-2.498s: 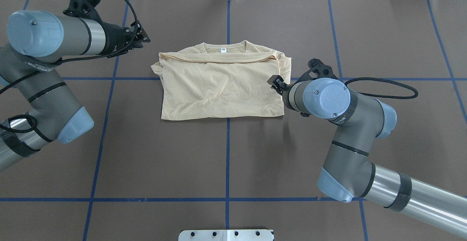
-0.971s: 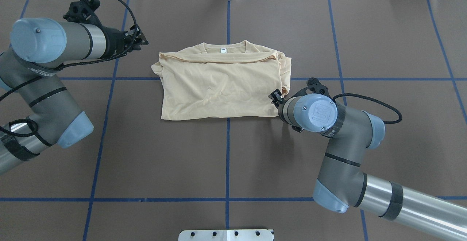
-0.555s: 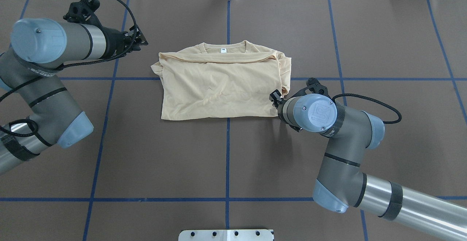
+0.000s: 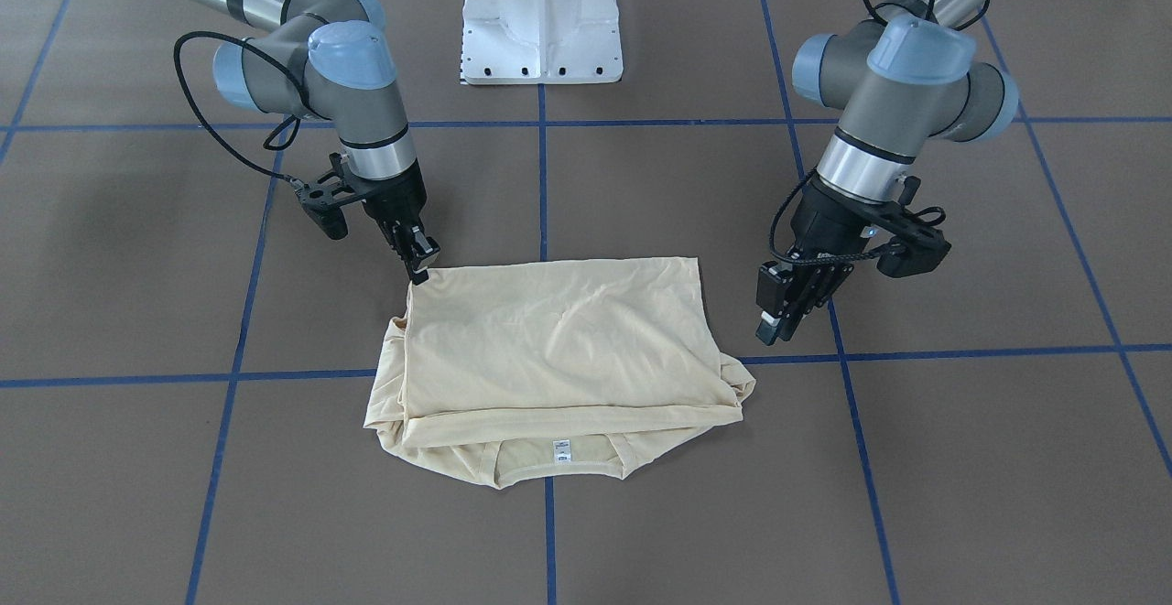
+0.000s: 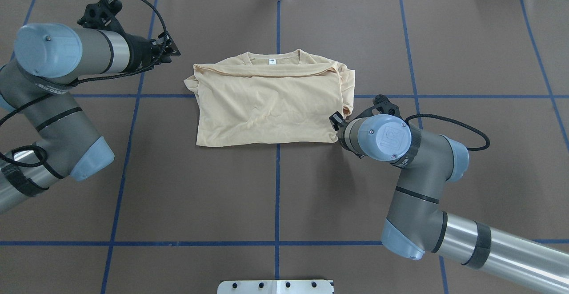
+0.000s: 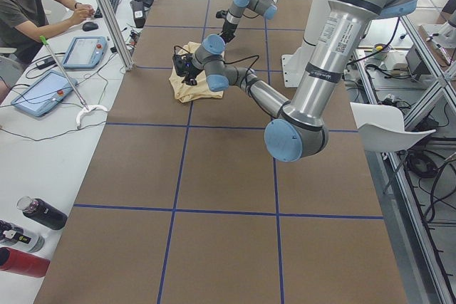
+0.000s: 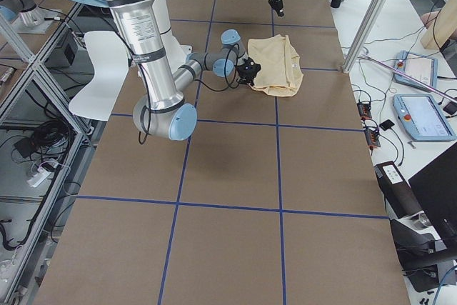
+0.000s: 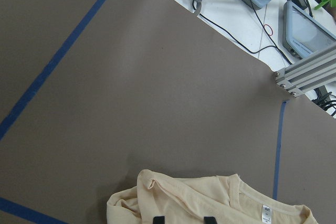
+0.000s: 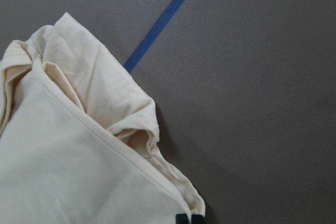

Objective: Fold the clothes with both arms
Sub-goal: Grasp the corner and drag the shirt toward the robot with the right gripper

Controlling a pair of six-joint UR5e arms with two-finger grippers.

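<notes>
Cream-yellow long-sleeved thin shirt (image 5: 266, 107) lies as a wide rectangle in the middle of the brown paper-covered surface (image 5: 178, 196). Its sleeves are tucked out of sight, its lower half is doubled up toward the collar, and the small white neck label (image 5: 271, 62) shows at the far edge. Folding looks well advanced, and a last side-to-side fold seems to remain. The black two-finger right pincer (image 4: 419, 264) sits at the shirt's right corner nearest the robot, tips drawn together and apparently nipping the hem. The black left pincer (image 4: 776, 317), fingers apart, hovers off the shirt's left side, touching nothing. Two and a half seconds ago the right arm stood at the middle of the right edge; it has since slid to that corner, the left has drawn back slightly, and the shirt lies unchanged.
</notes>
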